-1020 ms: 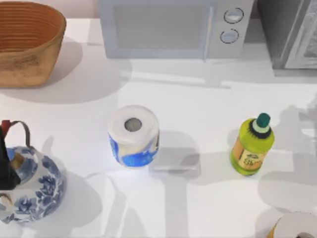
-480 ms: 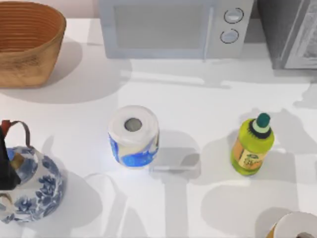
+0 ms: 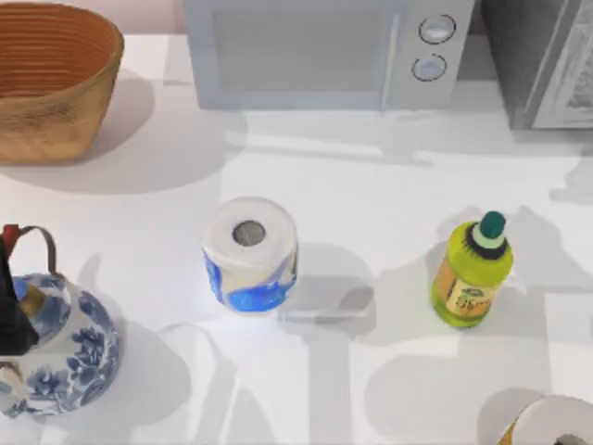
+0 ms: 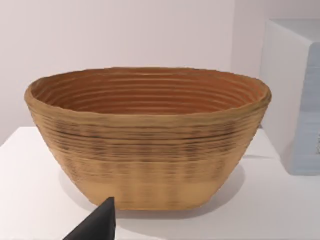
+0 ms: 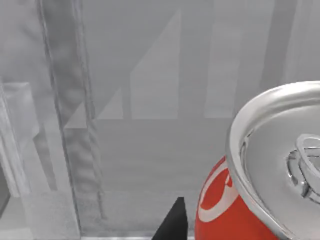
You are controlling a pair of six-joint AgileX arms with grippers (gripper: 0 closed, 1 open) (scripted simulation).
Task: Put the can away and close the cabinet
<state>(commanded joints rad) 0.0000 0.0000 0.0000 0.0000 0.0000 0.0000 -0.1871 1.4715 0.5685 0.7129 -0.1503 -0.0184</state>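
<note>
White tabletop (image 3: 371, 185) carried, as you saw from above, a microwave (image 3: 324, 51) at the back, a woven basket (image 3: 51, 79) at the back left, a blue-and-white teapot (image 3: 56, 348) at the front left, a paper roll (image 3: 250, 252) near the middle, a green bottle (image 3: 471, 273) to its right and a second roll (image 3: 556, 422) at the front right edge. At the back right corner stood the grey cabinet (image 3: 547, 60).

Your right wrist view placed the red can (image 5: 260, 200), silver lid upward and tilted, close before the camera, with the cabinet's grey interior (image 5: 150, 125) behind it. One dark fingertip (image 5: 172, 222) of the right gripper showed just beside the can; you could not tell whether the fingers were clamped on it.

Your left wrist view faced the basket (image 4: 147, 137), with one dark fingertip (image 4: 97, 225) of the left gripper before it; its spread could not be told.
</note>
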